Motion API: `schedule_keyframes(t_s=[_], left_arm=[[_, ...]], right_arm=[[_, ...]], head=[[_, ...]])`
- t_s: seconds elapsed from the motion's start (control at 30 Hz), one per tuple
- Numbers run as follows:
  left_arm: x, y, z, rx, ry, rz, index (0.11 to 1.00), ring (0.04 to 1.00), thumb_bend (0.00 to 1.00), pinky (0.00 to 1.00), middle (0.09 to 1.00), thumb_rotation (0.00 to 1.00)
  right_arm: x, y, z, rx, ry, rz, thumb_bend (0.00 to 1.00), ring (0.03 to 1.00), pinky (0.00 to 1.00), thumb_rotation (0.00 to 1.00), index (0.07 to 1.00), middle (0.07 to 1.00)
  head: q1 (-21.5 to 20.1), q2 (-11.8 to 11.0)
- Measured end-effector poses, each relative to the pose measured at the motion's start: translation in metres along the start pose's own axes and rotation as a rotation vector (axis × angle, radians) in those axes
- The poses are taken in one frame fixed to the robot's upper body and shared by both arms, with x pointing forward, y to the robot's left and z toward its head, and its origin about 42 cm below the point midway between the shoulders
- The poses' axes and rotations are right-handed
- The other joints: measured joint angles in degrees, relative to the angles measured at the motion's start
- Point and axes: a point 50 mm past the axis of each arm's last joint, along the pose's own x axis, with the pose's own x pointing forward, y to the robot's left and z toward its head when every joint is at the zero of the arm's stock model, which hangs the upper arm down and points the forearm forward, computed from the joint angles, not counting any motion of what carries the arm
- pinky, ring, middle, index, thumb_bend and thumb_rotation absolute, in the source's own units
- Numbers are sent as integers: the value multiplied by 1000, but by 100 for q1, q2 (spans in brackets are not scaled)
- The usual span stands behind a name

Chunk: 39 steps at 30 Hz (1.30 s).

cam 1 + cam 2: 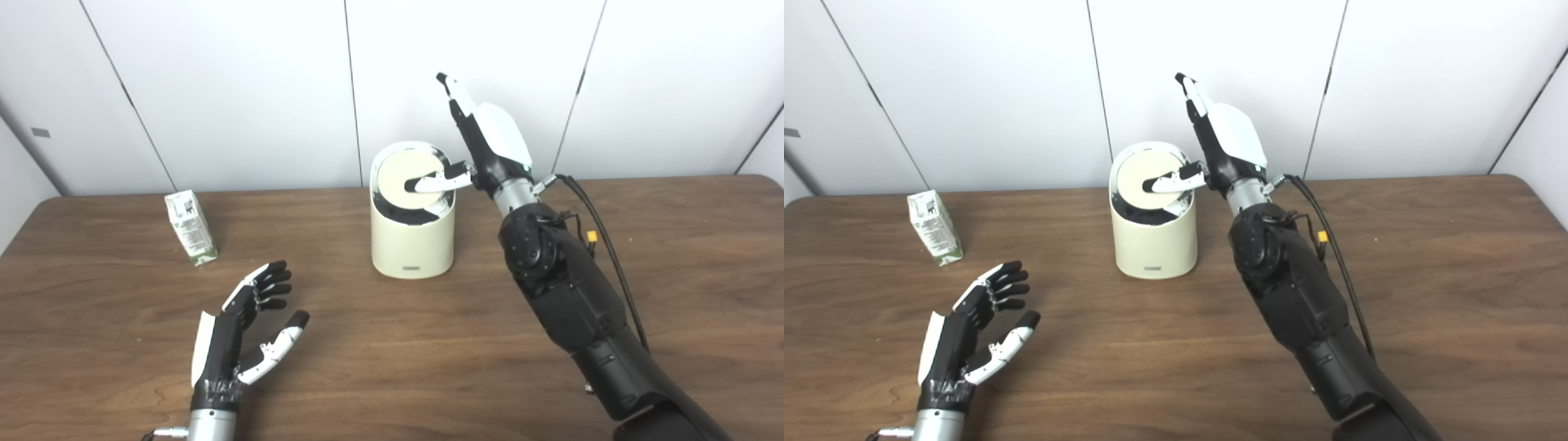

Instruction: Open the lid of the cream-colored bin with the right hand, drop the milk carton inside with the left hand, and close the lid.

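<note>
The cream-coloured bin (412,236) stands upright near the middle of the surface (392,343), toward its far edge. Its round lid (407,177) is shut and lies flat, and a shiny dark band shows along the front of the rim. The right robot hand (484,144) is just beside the bin at 3 o'clock, raised above the rim; its thumb (438,182) reaches across and lies on the lid, while its fingers (456,92) point straight up, apart from the thumb, gripping nothing. The milk carton (191,228) stands well apart from the bin at 9 o'clock, leaning slightly, white with green print, and nothing touches it. The left robot hand (248,331) is at about 7 o'clock from the bin, toward the near edge, palm turned inward with fingers curled loosely and spread from the thumb, empty and wide; whether it rests on the wood or hangs above it cannot be told. The carton is at 11 o'clock from this hand, near it but clear of it. The right arm (569,294), black with a cable along it, crosses the surface from 5 o'clock up to the bin. The surface is dark brown wood grain with rounded far corners. Behind it run white wall panels (233,92) divided by thin dark seams.
</note>
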Motion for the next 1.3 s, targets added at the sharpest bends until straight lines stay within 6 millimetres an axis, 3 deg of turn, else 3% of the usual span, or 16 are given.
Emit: schedule_keyframes(t_s=[0.33,0.77,0.83,0.97,1.13,1.3], left_arm=[[0,-1,0,-5,-1,1,847,743,595,668,788,311],[1,-3,0,-13,1,4,857,749,597,669,796,341],[1,-3,0,-13,1,4,857,747,589,663,796,342],[1,-4,0,-14,0,6,857,738,571,637,795,379],[1,-4,0,-16,-1,7,857,738,534,632,796,420],[1,-4,1,-12,-2,2,853,742,534,641,790,489]], right_arm=[[3,-2,8,-164,-131,-23,1000,965,835,97,1000,959],[4,-5,7,-202,-165,0,1000,960,829,156,1000,953],[5,-8,5,-141,-141,4,940,938,825,273,1000,942],[-2,-14,0,168,2,-54,759,867,733,466,1000,921],[-13,-18,3,373,60,-51,660,879,770,547,1000,907],[-20,-40,-1,458,104,-95,588,849,743,641,988,909]], head=[[0,26],[26,0],[35,26],[-9,35],[0,53],[-18,62]])
